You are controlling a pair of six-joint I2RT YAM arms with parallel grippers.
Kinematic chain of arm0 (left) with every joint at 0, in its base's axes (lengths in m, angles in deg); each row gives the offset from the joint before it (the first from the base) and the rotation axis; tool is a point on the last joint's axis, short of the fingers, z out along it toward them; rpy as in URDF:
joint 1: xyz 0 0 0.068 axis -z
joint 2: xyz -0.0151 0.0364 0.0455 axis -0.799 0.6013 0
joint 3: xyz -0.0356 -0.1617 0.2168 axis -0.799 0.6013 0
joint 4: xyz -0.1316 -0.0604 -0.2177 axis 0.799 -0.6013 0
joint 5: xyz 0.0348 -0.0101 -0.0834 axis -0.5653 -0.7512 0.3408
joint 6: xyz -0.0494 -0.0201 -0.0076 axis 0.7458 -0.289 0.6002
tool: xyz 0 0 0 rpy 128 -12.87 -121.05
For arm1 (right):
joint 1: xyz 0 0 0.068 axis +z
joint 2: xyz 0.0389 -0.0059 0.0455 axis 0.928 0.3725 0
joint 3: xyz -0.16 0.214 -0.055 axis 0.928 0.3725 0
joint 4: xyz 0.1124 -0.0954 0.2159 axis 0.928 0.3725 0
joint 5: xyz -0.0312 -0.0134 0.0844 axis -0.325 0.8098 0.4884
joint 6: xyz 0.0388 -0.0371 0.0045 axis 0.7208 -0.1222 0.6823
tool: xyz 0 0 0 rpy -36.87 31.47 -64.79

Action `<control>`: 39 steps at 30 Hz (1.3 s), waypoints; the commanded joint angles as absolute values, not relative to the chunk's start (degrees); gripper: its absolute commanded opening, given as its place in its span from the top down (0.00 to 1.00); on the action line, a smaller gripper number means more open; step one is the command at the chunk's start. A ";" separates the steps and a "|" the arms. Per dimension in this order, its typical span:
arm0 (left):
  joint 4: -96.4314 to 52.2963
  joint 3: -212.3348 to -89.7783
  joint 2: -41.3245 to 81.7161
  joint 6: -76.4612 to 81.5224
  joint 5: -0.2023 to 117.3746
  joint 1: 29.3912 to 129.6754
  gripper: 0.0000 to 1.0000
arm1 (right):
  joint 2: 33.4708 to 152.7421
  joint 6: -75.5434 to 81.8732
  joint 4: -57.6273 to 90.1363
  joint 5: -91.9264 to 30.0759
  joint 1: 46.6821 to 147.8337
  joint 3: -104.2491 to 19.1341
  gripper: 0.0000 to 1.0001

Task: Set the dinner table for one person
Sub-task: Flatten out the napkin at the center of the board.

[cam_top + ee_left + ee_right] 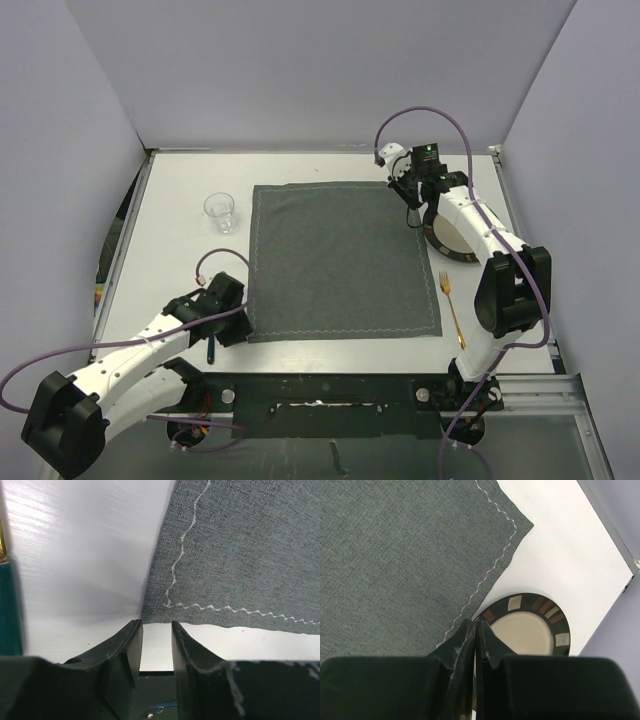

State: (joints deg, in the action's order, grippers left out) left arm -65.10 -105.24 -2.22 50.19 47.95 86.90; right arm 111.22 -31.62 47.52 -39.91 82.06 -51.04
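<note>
The white dinner table (180, 270) carries a dark grey stitched placemat (340, 260) in its middle. My left gripper (243, 305) sits at the mat's near left corner. In the left wrist view its jaws (156, 623) stand a little apart, with only bare table between them and the mat corner (167, 602) just beyond the tips. My right gripper (413, 218) is at the mat's right edge, shut. Its tips (476, 623) meet where the mat edge (395, 545) touches the rim of a dark patterned plate (540, 600). Whether they pinch anything I cannot tell.
A clear glass (221, 210) stands left of the mat. A gold fork (452, 305) lies right of the mat, near the plate (452, 250). A teal-handled utensil (212, 348) lies beside my left gripper, at the left edge of the left wrist view (10, 610).
</note>
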 commanded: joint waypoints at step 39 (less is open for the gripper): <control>-65.31 -105.30 -1.99 53.79 39.24 90.19 0.79 | 110.33 -31.50 46.07 -40.51 82.55 -48.83 1.00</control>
